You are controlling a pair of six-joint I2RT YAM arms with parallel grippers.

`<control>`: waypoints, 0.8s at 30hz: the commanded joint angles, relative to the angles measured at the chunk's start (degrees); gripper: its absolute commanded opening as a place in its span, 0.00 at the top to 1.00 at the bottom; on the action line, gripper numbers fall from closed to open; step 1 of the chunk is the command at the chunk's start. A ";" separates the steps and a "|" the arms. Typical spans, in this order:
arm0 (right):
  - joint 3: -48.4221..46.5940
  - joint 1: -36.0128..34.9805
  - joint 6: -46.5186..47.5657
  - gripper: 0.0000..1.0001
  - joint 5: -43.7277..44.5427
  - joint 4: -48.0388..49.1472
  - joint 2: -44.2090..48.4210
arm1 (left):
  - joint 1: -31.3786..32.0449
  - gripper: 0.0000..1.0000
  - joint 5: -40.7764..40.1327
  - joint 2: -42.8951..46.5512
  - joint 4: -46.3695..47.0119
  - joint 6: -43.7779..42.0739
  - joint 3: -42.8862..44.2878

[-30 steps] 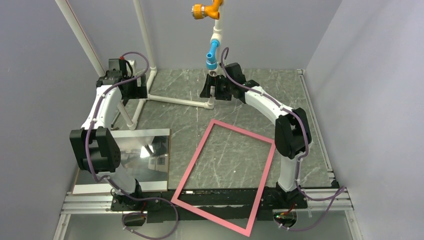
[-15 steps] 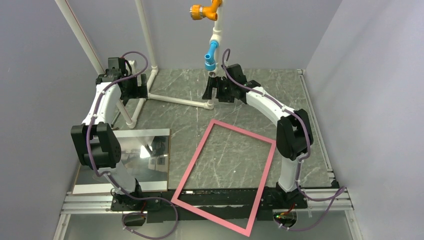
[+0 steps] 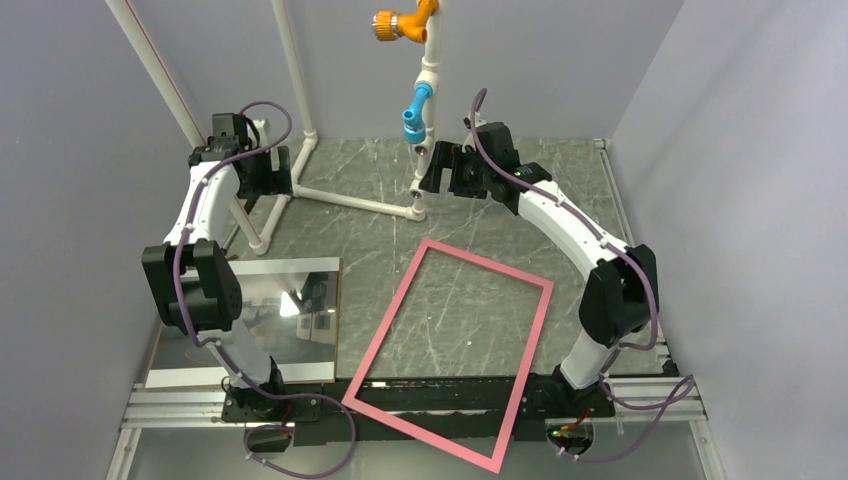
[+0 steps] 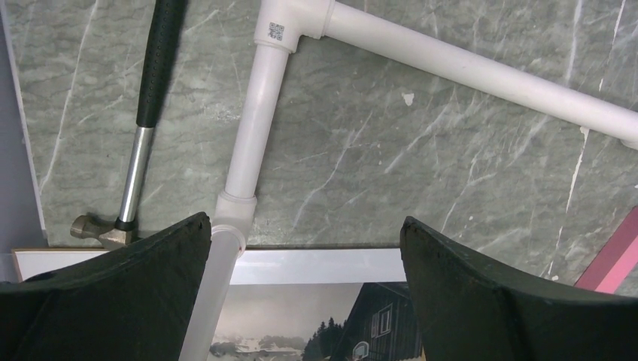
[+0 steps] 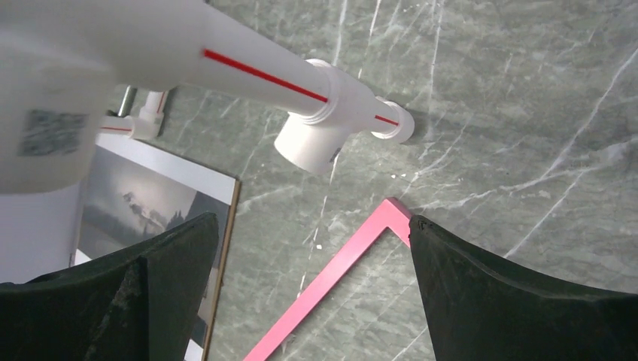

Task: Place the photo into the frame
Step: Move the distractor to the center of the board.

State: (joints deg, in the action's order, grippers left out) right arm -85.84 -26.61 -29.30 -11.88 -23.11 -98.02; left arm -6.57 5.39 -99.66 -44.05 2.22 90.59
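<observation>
1. The photo (image 3: 300, 330) is seen lying flat at the near left, ungrasped.
2. The frame (image 3: 387, 315) is laid just beside it, empty, pink face up.
3. The left gripper (image 4: 305, 219) and right gripper (image 5: 312, 219) are held spread wide and empty, far off by the white pipe stand (image 3: 350, 200).
4. The right arm's elbow has just been swung outward; nothing is picked up, so insertion is judged unstarted.

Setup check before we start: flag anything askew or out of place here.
The frame lies skewed, its near corner jutting past the table's near edge. A hammer lies by the pipe stand, unrelated to framing. The photo sits square.
</observation>
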 commanded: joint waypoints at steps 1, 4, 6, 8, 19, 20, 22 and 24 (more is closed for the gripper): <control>1.14 -0.28 1.32 0.00 0.43 1.46 3.16 | -1.37 0.01 0.42 -2.27 -0.68 -0.40 3.45; 1.69 -0.23 1.52 0.00 0.47 1.09 4.03 | -1.82 0.01 0.60 -3.30 -1.10 -0.53 4.50; 2.01 -0.25 1.68 0.00 0.29 0.82 4.50 | -2.07 0.01 0.36 -3.80 -1.66 -0.64 5.00; 2.42 -0.31 1.70 0.00 0.11 0.54 5.07 | -2.27 0.01 0.32 -3.96 -1.70 -0.77 5.04; 6.10 -0.22 1.71 0.00 -0.90 0.33 8.79 | -3.19 0.01 8.92 -2.14 0.59 -0.37 3.41; 6.51 -0.25 1.66 0.00 -1.03 0.47 8.99 | -3.11 0.01 10.14 -1.69 1.20 -0.39 2.66; 7.41 -0.28 1.54 0.00 -1.28 0.69 9.61 | -3.09 0.01 12.18 -0.78 1.75 -0.36 1.80; 7.95 -0.28 1.40 0.00 -1.61 0.99 9.68 | -3.09 0.01 13.94 -0.10 2.34 -0.09 1.05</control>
State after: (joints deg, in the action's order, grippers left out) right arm -79.07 -26.79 -28.47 -12.51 -23.20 -90.70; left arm -8.60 12.91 -102.85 -43.66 2.15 93.06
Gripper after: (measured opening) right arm 0.994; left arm 0.994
